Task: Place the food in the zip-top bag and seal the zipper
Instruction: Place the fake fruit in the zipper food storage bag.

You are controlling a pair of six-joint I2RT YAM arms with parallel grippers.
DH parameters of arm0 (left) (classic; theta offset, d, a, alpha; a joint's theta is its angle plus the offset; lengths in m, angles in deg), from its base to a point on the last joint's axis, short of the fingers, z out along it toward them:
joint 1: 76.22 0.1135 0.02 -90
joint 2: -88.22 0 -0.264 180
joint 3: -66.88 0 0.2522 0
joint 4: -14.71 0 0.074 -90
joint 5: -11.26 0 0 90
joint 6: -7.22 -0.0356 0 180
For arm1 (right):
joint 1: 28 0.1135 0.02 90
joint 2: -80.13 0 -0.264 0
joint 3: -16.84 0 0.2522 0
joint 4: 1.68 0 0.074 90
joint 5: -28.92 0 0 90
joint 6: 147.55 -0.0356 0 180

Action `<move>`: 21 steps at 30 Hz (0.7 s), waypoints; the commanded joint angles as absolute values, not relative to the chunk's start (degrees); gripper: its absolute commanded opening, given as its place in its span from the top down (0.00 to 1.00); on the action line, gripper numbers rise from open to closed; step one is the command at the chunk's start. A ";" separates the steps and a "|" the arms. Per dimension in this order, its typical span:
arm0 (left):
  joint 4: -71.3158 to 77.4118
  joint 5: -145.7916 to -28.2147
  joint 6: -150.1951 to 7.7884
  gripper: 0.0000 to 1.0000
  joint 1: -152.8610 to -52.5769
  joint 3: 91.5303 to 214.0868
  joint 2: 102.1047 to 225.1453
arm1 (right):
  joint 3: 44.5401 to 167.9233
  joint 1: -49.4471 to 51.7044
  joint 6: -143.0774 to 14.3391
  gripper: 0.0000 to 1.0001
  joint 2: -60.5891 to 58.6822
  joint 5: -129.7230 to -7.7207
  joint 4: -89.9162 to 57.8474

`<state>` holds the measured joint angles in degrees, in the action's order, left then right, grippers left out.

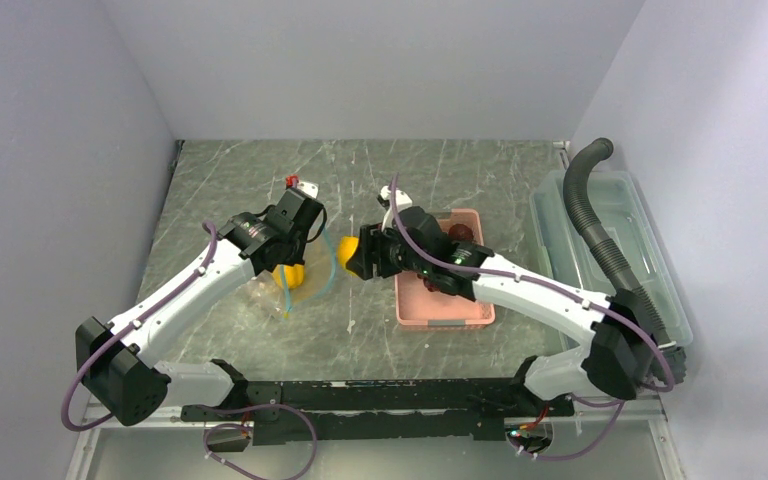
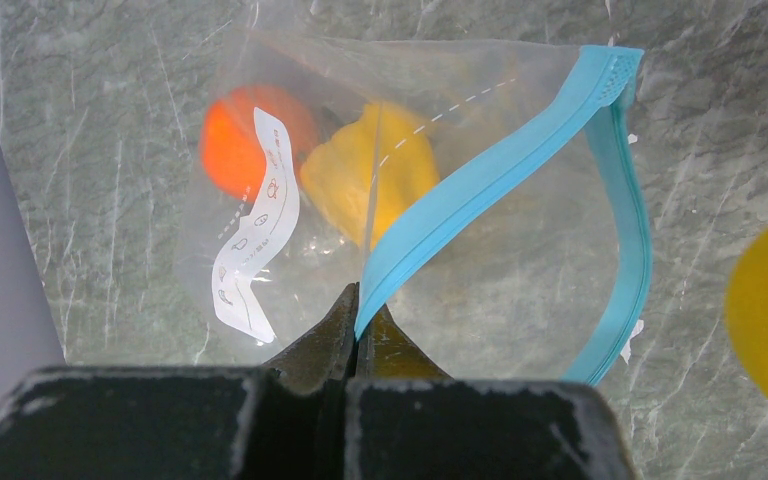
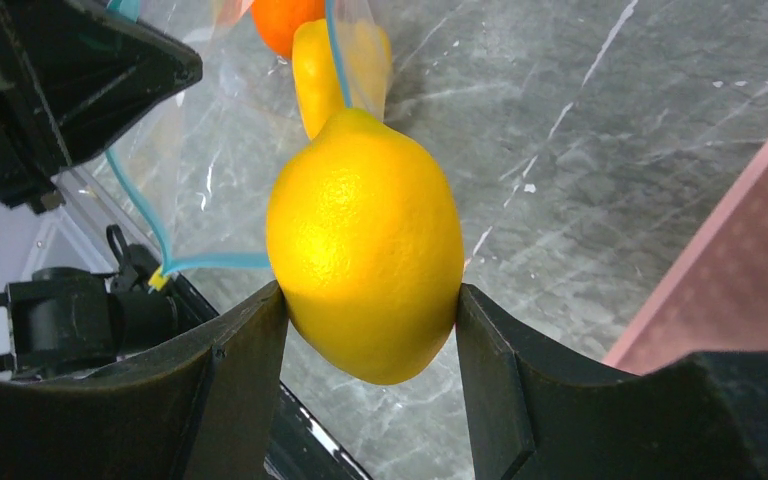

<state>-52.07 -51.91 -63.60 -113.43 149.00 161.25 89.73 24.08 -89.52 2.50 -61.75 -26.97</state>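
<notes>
The zip-top bag [image 2: 360, 75] lies on the worktop [image 1: 250, 190] left of centre, with an orange fruit [image 2: 235, 145] and a yellow piece [image 2: 350, 180] inside. The left jaws are pinched shut on one strip of the zipper [image 2: 480, 190], holding it up so the mouth gapes. The right jaws, partly spread, clamp a lemon [image 3: 365, 250] near that mouth. Just right of them sits a pink basket [image 1: 440, 300] holding dark red pieces of food. Farther right is a clear bin [image 1: 625, 205] with a ribbed hose [image 1: 585, 205] across it. Behind the bag the grey marbled surface runs open to the back wall, and pale walls close three sides.
</notes>
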 commanded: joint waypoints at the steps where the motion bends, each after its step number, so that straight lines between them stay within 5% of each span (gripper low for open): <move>1: -51.76 -51.32 -63.58 1.00 -113.39 149.26 160.73 | 93.43 24.76 -92.82 0.65 -0.29 -63.41 -20.35; 21: -51.58 -51.30 -63.62 1.00 -113.40 149.24 159.68 | 102.41 30.02 -98.03 0.64 -13.87 -68.10 -15.70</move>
